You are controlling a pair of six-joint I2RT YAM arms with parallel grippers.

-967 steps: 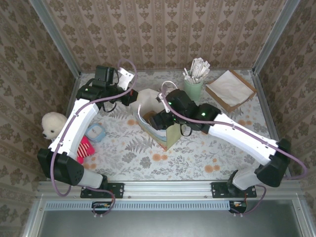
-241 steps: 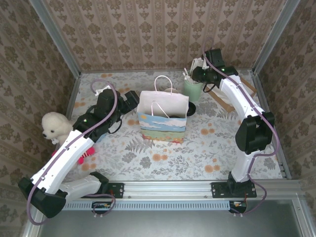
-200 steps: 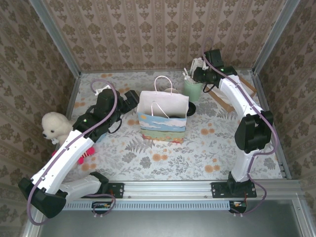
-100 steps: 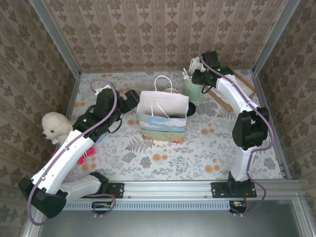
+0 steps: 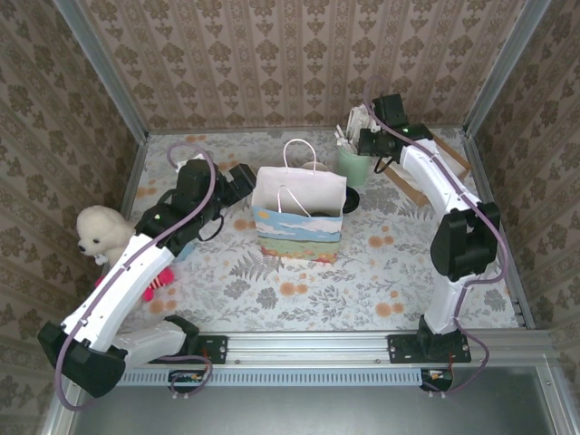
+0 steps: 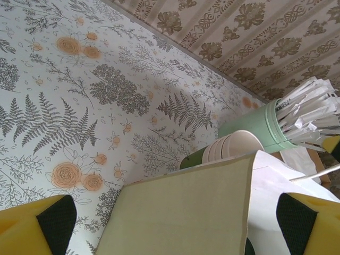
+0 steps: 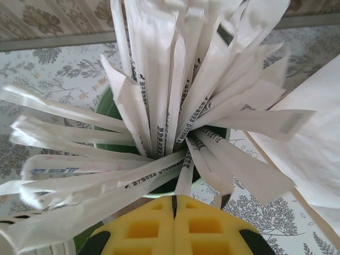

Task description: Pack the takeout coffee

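Observation:
The takeout coffee is hidden. A paper gift bag [image 5: 299,217] with white handles stands upright mid-table. My left gripper [image 5: 240,178] is at the bag's left side, open, and the bag's pale-green side panel [image 6: 180,207] lies between its yellow fingers [image 6: 50,220]. My right gripper [image 5: 361,138] hovers over the pale-green holder [image 5: 354,165] of white wrapped sticks [image 7: 159,95]. Its yellow pads are pressed together, so this gripper [image 7: 173,204] is shut. One stick's end meets the seam of the pads; I cannot tell whether it is pinched.
A stack of lidless green cups [image 6: 228,149] lies behind the bag, next to the stick holder [image 6: 255,125]. A tray of white napkins [image 5: 421,161] sits at the back right. A white plush toy [image 5: 98,231] and a red item [image 5: 156,276] lie left.
The right gripper's jaws have closed over the bunch of sticks and its wrist has moved over from the bag. The left arm has edged a little; its gripper has opened at the bag.

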